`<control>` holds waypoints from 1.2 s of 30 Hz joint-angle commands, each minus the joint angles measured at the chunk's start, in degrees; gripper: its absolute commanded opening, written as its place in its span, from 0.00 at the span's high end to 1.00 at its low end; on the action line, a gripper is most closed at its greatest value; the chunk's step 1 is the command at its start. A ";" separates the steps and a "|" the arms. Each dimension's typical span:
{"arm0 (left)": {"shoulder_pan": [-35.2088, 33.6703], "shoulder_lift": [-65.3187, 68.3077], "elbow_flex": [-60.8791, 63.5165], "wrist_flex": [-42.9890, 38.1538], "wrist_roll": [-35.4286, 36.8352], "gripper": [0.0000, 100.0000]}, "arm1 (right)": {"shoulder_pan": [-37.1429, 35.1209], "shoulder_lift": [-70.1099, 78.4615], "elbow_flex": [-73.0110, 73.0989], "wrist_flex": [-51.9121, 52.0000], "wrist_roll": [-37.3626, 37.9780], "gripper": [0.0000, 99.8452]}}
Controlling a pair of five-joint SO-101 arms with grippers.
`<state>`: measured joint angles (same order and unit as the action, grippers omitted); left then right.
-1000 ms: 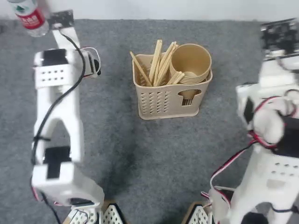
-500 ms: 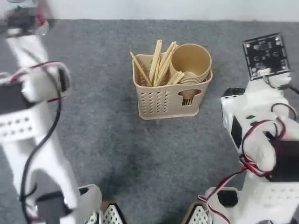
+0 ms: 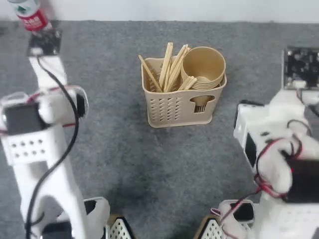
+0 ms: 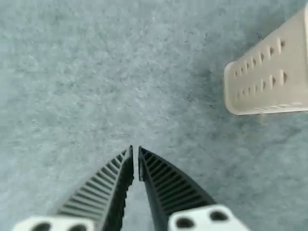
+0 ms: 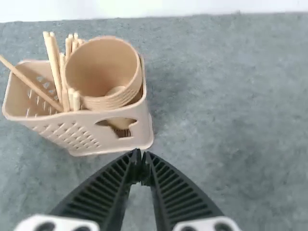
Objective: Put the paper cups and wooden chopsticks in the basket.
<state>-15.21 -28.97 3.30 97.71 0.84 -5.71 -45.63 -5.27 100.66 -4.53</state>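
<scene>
Beige perforated plastic basket [image 3: 172, 112] standing upright on grey carpet [image 3: 124, 164], midway between the two arms. Contents: a nested stack of paper cups [image 3: 204, 64] fills the end of the basket nearer the right arm [image 3: 279, 149], the stepped rims rising above the basket rim. A bundle of wooden chopsticks [image 3: 170, 63] stands in the other end, nearer the left arm [image 3: 40, 144]. The sticks lean against the cup stack with their ends projecting well above the rim, and one stick slants apart from the bundle toward the outer corner. A handle cut-out in the side wall exposes the lower part of the cups.

Right wrist view: basket [image 5: 86, 132] with cups [image 5: 103, 72] and chopsticks [image 5: 57, 67] inside. The right gripper [image 5: 140, 156] hangs just short of the basket wall, jaws pressed together and holding nothing.

Left wrist view: left gripper [image 4: 135, 151] over bare carpet, jaws closed to a thin slit with nothing between them. One corner of the basket [image 4: 269, 77] lies well apart from it.

A plastic bottle [image 3: 30, 15] stands at the far edge beside the left arm.
</scene>
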 commanded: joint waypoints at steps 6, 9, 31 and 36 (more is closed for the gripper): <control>0.18 -42.55 37.41 -19.78 -0.97 0.99 | -11.30 -18.15 19.60 0.40 -1.14 0.99; 0.53 -57.58 52.09 -25.32 -0.97 0.99 | -10.95 -22.46 28.66 -2.51 -1.05 0.99; 0.44 -73.58 82.15 -25.85 -2.90 0.99 | 3.30 -58.86 81.41 -18.15 3.34 0.99; 0.44 -73.58 85.85 -25.41 -2.99 0.99 | 3.30 -57.19 88.26 -17.98 3.34 0.99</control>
<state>-15.12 -102.64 88.04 72.92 -1.54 -2.99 -103.21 80.70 82.64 -1.89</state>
